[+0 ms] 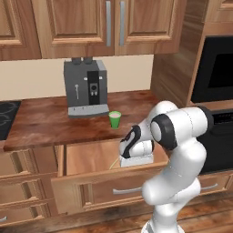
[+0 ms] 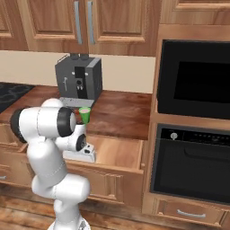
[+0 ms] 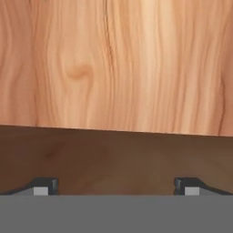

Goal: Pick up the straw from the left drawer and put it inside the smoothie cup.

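Hand (image 3: 116, 185) sits low inside the open left drawer (image 1: 86, 157), fingers (image 3: 45, 185) spread wide with nothing between them; we see light wood floor and a darker wall ahead. We note the straw (image 1: 113, 162) as a thin pale line on the drawer floor, just beside the hand. Smoothie cup (image 1: 115, 119) stands upright on the counter (image 1: 41, 123), near the front of the grey coffee machine (image 1: 85, 88) and behind the drawer.
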Available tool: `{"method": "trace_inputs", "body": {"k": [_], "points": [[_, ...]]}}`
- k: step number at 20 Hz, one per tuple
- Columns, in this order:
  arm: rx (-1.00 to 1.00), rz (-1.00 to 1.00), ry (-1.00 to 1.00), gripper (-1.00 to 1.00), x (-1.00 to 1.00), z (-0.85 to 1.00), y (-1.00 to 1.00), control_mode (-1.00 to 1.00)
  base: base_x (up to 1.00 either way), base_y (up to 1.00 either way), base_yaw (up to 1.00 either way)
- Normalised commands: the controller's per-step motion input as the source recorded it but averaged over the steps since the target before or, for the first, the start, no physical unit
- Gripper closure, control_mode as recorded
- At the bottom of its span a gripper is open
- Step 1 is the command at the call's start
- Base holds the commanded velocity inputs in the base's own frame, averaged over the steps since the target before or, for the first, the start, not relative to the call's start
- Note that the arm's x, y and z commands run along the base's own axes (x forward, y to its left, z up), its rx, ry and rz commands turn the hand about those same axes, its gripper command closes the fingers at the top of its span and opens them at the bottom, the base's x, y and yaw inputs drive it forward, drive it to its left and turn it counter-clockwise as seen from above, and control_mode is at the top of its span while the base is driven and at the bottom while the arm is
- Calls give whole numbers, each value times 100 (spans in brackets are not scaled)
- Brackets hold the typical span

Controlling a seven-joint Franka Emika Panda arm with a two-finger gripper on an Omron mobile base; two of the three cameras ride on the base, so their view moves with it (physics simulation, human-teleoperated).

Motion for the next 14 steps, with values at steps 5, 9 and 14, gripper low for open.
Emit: {"method": "trace_inputs", "body": {"k": [5,9,14], "points": [[0,5,2,-100,-100,1,-6,-100,0,0,0],[0,6,-1,-100,-63,28,0,-100,0,0,0],[0,2,-10,-100,-4,49,2,-100,0,0,0]]}}
